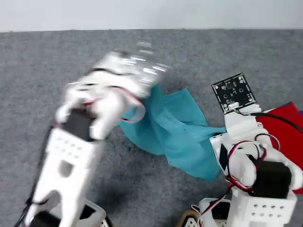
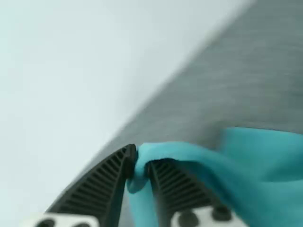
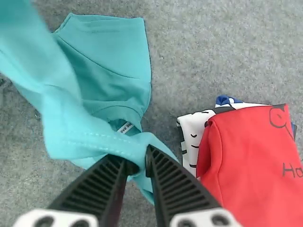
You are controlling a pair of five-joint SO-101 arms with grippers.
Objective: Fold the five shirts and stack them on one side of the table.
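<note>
A teal shirt (image 1: pixel 176 127) hangs stretched between both arms above the grey table. My left gripper (image 2: pixel 138 166) is shut on one bunched corner of the teal shirt (image 2: pixel 246 175), lifted at the middle left of the high view. My right gripper (image 3: pixel 138 165) is shut on another edge of the teal shirt (image 3: pixel 99 80), low at the right. A stack of folded shirts lies at the right edge, a red shirt (image 3: pixel 251 161) on top, with a white patterned one (image 3: pixel 191 137) and a blue one (image 3: pixel 226 100) under it.
The grey felt table (image 1: pixel 213 56) reaches back to a pale wall (image 1: pixel 151 14). The right arm's body (image 1: pixel 251 175) stands over the red shirt (image 1: pixel 281 130) in the high view. The left arm (image 1: pixel 71 156) takes up the front left.
</note>
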